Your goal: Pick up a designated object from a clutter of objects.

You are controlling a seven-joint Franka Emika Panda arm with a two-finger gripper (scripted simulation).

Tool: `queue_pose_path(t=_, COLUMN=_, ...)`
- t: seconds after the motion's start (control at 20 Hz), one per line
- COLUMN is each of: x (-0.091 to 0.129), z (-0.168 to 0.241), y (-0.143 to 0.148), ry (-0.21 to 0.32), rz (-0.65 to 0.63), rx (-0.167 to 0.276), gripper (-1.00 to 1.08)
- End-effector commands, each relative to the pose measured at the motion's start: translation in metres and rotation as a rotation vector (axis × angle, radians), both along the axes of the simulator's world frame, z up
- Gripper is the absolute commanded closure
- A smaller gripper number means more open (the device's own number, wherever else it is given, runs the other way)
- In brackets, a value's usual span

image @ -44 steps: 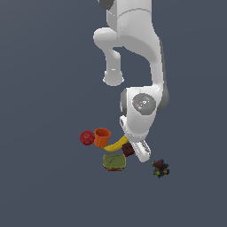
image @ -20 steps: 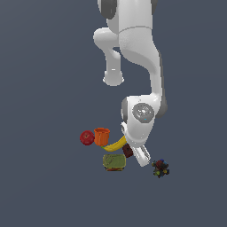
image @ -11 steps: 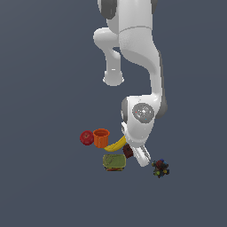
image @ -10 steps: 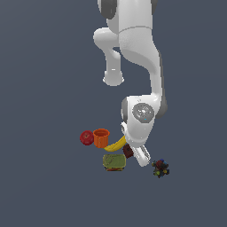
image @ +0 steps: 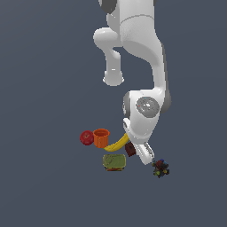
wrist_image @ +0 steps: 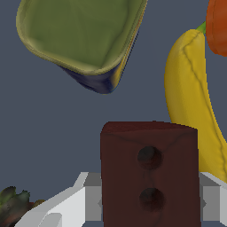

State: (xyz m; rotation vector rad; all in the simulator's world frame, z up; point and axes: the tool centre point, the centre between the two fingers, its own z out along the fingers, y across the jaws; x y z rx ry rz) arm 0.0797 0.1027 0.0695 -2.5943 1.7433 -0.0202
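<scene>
The designated object, a dark reddish-brown box (image: 130, 149) (wrist_image: 148, 173), lies beside the yellow banana (image: 117, 143) in the clutter. My gripper (image: 140, 153) (wrist_image: 150, 201) is down over it, with one white finger (wrist_image: 91, 197) against each side of the box, so the jaws are closed on it. The box still sits low among the other items. The banana (wrist_image: 193, 97) runs along one side of the box in the wrist view.
A red apple (image: 86, 137) and an orange cup (image: 101, 138) (wrist_image: 218, 24) sit at the exterior view's left. A green-brown flat can (image: 114, 162) (wrist_image: 82, 35) lies close to the box. A dark multicoloured lump (image: 160, 168) (wrist_image: 13, 206) sits at the exterior view's right.
Since 2.2 s ago the arm has dropped lower over the box. Over the last second the arm shifts slightly in the exterior view.
</scene>
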Motion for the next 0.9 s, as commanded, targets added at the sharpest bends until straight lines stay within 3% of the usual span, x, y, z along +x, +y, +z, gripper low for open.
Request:
queue_pose_path(t=0.0, x=0.000, z=0.018, y=0.005, ry=-0.002, rz=0.000, rx=0.000, gripper=1.08)
queue_pose_path(t=0.85, x=-0.003, z=0.198, y=0.051, ry=0.009, rz=-0.004, rx=-0.004, gripper=1.08)
